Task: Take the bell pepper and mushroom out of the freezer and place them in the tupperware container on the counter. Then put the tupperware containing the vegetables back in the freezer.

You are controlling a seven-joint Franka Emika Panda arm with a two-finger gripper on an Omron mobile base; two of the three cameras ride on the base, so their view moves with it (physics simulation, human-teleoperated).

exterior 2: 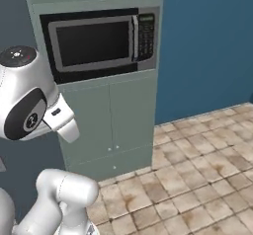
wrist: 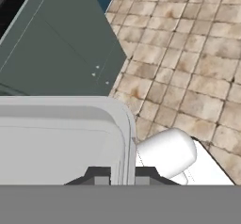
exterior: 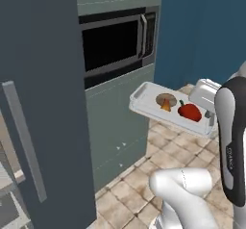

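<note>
Both veg ride in the tupperware container (exterior: pixel 144 98), mid-air just below the microwave (exterior: pixel 117 43): mushroom (exterior: pixel 166 100) beside bell pepper (exterior: pixel 190 111). Our end effector (wrist: pixel 123 175) is pinching the tray rim. We reckon a tilt en route to the freezer (exterior: pixel 43 103) could roll them off.

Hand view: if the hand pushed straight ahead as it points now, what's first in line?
Past the tupperware container clamped in the hand, likely the tiled floor beside the grey-green cabinet; depth is unclear.

Blue wall (exterior 2: pixel 207 46), tiled floor (exterior 2: pixel 197 179), microwave (exterior 2: pixel 99 41)
</note>
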